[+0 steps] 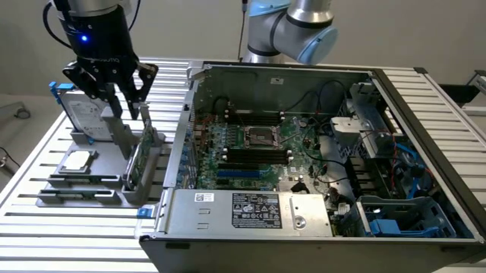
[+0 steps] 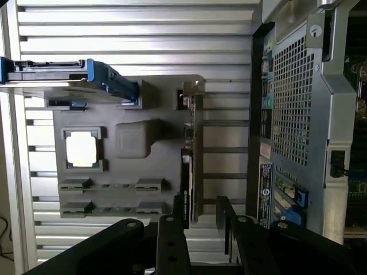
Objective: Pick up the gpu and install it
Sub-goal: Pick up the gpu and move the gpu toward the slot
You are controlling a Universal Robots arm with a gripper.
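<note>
The gpu (image 1: 138, 154) stands on its edge in a slot of the grey holder tray (image 1: 91, 196), at the exterior view's left, just beside the open computer case. Its green board faces the case. In the wrist view the gpu (image 2: 195, 150) appears edge-on as a thin strip with a silver bracket at one end. My black gripper (image 1: 129, 114) hangs a little above the card's top edge, open and holding nothing. In the wrist view the gripper (image 2: 200, 216) has one finger on each side of the card's line, and I see no contact.
A silver hard drive in a blue frame (image 1: 76, 111) stands at the tray's back. A square silver processor chip (image 1: 78, 161) lies in a pocket. The open case (image 1: 304, 153) shows the motherboard, cables and a power supply (image 1: 251, 210). The slatted metal table (image 1: 68, 239) carries everything.
</note>
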